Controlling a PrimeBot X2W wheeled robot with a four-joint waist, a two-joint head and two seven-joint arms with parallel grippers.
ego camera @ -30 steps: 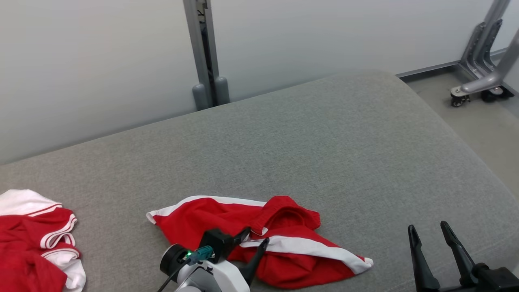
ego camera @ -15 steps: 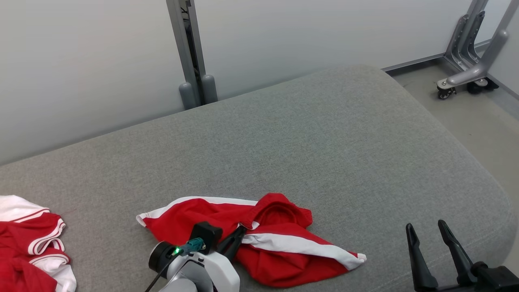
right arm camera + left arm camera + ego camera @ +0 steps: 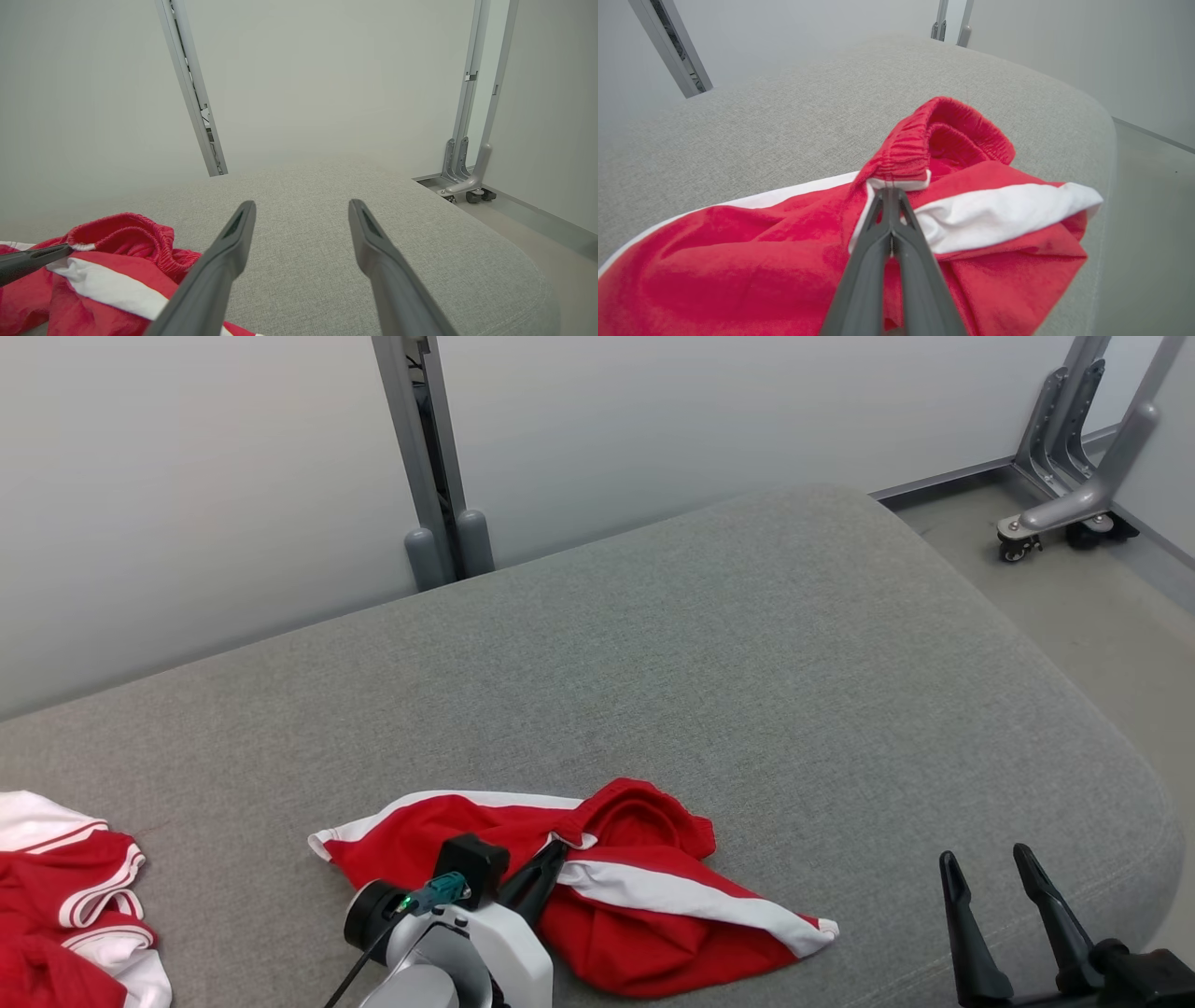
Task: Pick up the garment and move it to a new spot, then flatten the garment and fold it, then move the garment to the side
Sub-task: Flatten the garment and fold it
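— What about the left hand (image 3: 890,190)?
— Pinched shut on the red garment (image 3: 738,261). Right at the stretchy waistband (image 3: 901,154), where the white edge meets the red.
— And where is the garment?
— Crumpled on the grey cushion (image 3: 747,663), near the front edge, a bit left of the middle in the head view. Red, with white stripes (image 3: 681,896). With the waistband bunched up into a little open ring.
— Lifted up at all?
— Hard to tell. Mostly down and touching the cushion.
— And the right hand (image 3: 985,863)?
— Wide open, holding nothing. Down at the lower right of the head view, well apart from the garment, fingers pointing up over the cushion.
— Any more clothes?
— Yes, a red and white pile (image 3: 65,896) at the far left edge of the cushion, apart from the garment.
— Behind the cushion?
— A plain pale wall (image 3: 747,411), with a grey metal post (image 3: 425,457) against it. Off to the right, bare floor (image 3: 1102,644) and a metal leg (image 3: 1064,513) on little wheels.
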